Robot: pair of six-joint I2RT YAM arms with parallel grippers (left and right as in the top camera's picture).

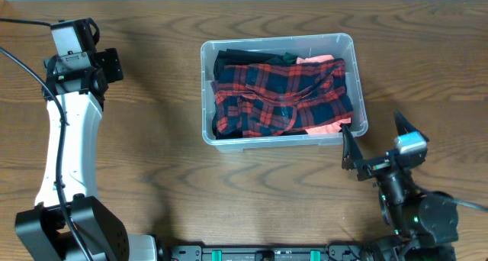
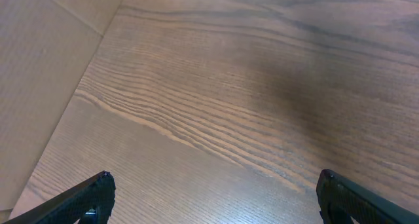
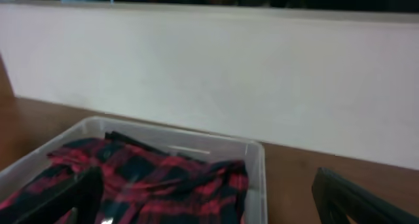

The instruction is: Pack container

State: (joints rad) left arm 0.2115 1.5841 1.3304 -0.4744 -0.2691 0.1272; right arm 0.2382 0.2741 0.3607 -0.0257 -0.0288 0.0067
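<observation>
- The container (image 1: 207,93) stands upright on the wooden desk (image 1: 252,200), in the upper middle of the overhead frame, its long side running left to right.
- A red-and-black plaid shirt (image 1: 282,97) fills most of it. A pink cloth (image 1: 324,60) shows at its upper right corner and a dark cloth (image 1: 229,62) at its upper left.
- The right tool (image 1: 375,137) is at the lower right, fingers spread wide and holding nothing. One fingertip is just beside the container's lower right corner; whether it touches cannot be told.
- The left tool (image 2: 216,194) is at the upper left of the overhead frame, well apart from the container. Its fingers are spread wide above the desk, holding nothing.
</observation>
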